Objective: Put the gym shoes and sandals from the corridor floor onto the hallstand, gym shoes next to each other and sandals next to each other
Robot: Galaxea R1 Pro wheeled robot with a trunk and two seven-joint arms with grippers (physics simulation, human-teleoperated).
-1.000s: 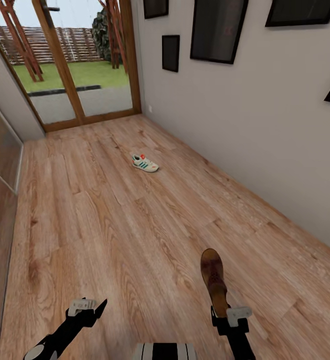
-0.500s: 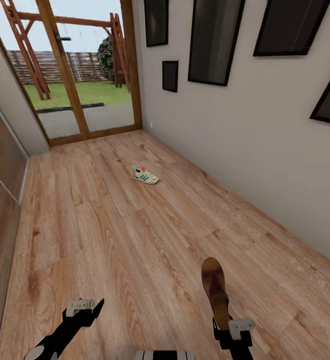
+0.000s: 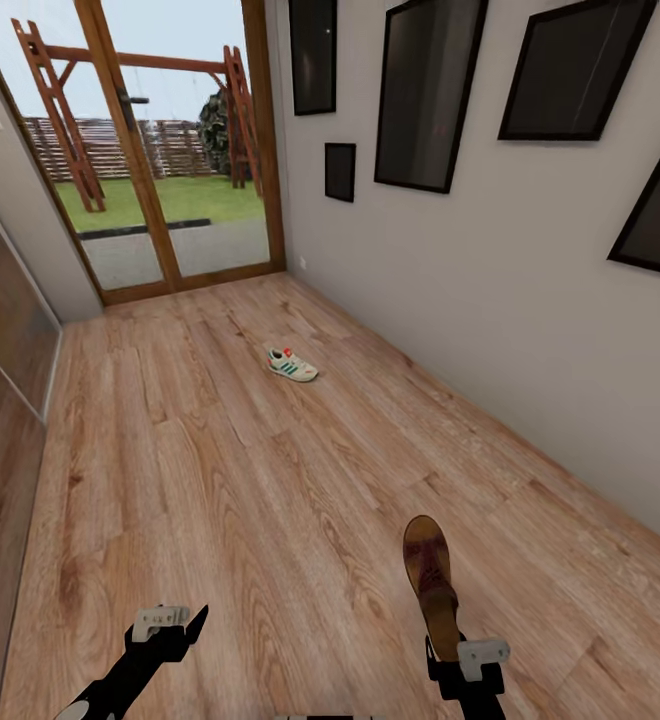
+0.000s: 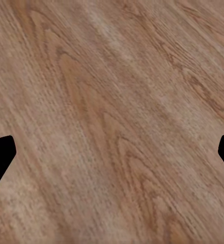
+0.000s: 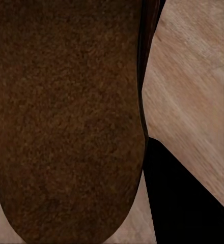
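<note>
Sandal (image 3: 430, 580) is hanging clamped in right hand (image 3: 460, 650); left hand (image 3: 170, 620) is released. Keep grip firm w/ toe level, find rack; sneaker (image 3: 291, 364) is waiting.

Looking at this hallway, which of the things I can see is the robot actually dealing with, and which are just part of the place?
Part of the job:
- sandal, held by the right end effector
- gym shoe, lying on the corridor floor
- left end effector, open and empty

Just there:
- picture frames on the wall
- glass door to the garden
</note>
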